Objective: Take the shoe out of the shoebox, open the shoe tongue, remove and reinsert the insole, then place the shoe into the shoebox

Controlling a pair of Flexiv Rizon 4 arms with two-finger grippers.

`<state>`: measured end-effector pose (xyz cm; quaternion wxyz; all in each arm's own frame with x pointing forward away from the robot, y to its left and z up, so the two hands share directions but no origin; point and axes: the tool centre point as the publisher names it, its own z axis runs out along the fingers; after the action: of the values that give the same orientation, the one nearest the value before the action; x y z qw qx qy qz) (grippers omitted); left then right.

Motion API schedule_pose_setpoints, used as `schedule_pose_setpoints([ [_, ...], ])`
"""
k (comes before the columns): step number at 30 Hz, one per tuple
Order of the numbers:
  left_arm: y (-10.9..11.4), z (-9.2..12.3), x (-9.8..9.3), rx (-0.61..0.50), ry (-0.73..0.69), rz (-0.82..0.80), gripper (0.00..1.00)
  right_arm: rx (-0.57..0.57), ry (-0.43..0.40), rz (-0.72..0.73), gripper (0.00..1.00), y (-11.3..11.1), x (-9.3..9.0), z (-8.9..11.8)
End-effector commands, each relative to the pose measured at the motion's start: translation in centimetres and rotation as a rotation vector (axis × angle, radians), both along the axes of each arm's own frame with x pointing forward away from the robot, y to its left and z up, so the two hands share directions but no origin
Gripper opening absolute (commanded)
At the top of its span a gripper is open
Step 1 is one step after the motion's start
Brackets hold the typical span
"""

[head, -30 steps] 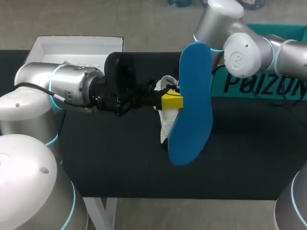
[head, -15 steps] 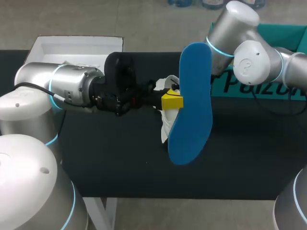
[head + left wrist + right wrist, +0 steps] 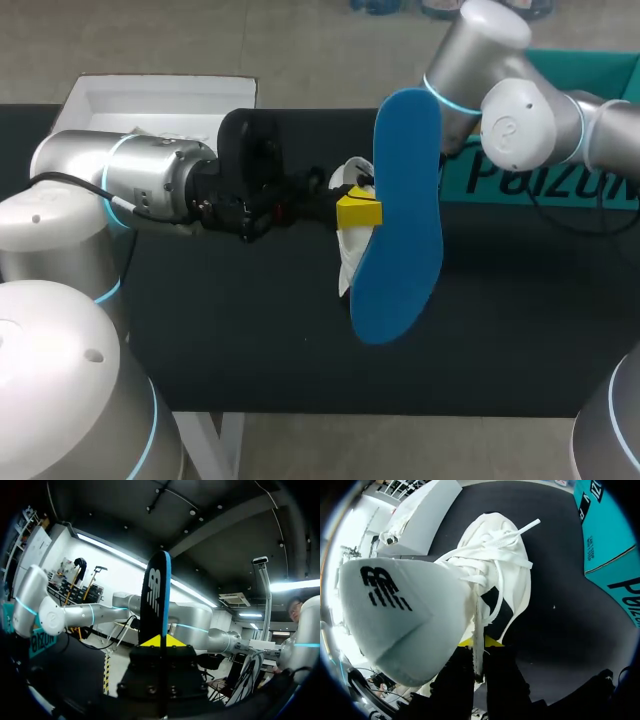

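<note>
My left gripper (image 3: 358, 212) is shut on the blue insole (image 3: 400, 215), holding it upright on its long edge above the black table. In the left wrist view the insole (image 3: 156, 595) stands edge-on between the yellow tips of that gripper (image 3: 160, 641). Behind the insole, the white shoe (image 3: 350, 255) rests on the table, mostly hidden. In the right wrist view my right gripper (image 3: 479, 642) is shut on a thin white edge of the shoe (image 3: 485, 575), with loose laces (image 3: 510, 537) ahead of it. The head view hides my right gripper behind the insole.
The open white shoebox (image 3: 160, 100) stands at the table's far left, also seen as the white box (image 3: 425, 515) beyond the shoe. A teal box part (image 3: 560, 170) lies at the far right. Black table (image 3: 250, 330) stretches below both grippers.
My right arm's upper joints have shifted a little and the shoe has edged slightly right. The left arm and the insole have stayed put.
</note>
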<state>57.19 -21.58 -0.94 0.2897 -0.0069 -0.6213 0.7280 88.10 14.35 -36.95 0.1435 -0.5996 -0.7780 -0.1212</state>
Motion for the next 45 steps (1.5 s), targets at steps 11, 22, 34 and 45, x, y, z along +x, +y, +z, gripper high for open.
schedule_pose_setpoints([
  [11, -0.1, -0.1, -0.1, -0.002, 0.0, 0.001, 0.0, 0.041, 0.043, -0.027, 1.0, 0.1, 0.2, -1.4],
  [22, -0.1, -0.1, -0.1, -0.002, 0.0, 0.001, 0.0, 0.194, -0.043, 0.043, 1.0, -0.6, -0.1, 4.6],
  [34, -0.1, -0.1, -0.1, -0.002, 0.0, 0.001, 0.0, 0.194, -0.043, 0.043, 1.0, -0.6, -0.1, 4.6],
  [45, -0.3, 0.2, 0.4, 0.046, -0.102, -0.003, 0.0, 0.422, 0.021, -0.11, 1.0, -1.8, -0.2, 9.3],
])
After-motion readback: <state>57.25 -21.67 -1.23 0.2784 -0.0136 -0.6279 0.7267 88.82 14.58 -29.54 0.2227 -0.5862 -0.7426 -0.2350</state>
